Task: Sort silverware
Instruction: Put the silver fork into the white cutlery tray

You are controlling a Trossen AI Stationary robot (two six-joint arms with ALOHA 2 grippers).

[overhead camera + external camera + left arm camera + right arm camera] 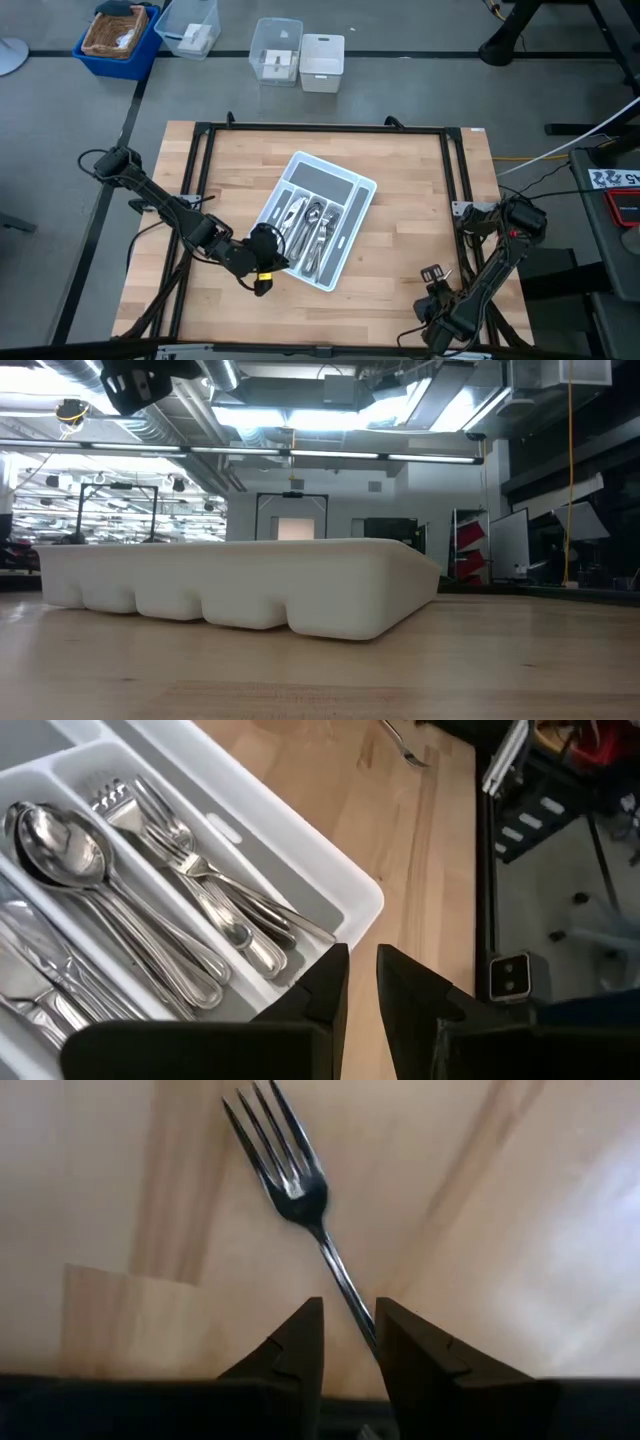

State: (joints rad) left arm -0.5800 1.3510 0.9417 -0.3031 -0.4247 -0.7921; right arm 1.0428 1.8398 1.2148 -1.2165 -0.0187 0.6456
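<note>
The light grey cutlery tray [345, 185] lies slantwise in the middle of the wooden table and also shows in the low view [230, 585]. Its long compartments hold silverware: forks [200, 880], spoons [70, 850] and knives [25, 980]. My left gripper [275, 262] hovers by the tray's near corner [350, 910], slightly open and empty [362, 975]. My right gripper [432, 275] is at the table's near right, part open over a single fork [295, 1185]. That fork's tines also show far off in the left wrist view [405, 750]. My right gripper does not grip the fork's handle [345, 1295] yet; its two fingers are apart above it. The tines [265, 1130] stick out ahead of the fingertips. The handle's free end is hidden behind the fingers. The fork lies on the table.
Black frame rails [200, 180] run along the table's left, far and right sides [455, 170]. Beyond the far edge stand a blue basket [120, 35], two clear bins [190, 25] [277, 50] and a white bin [322, 62]. Bare wood lies right of the tray [420, 210].
</note>
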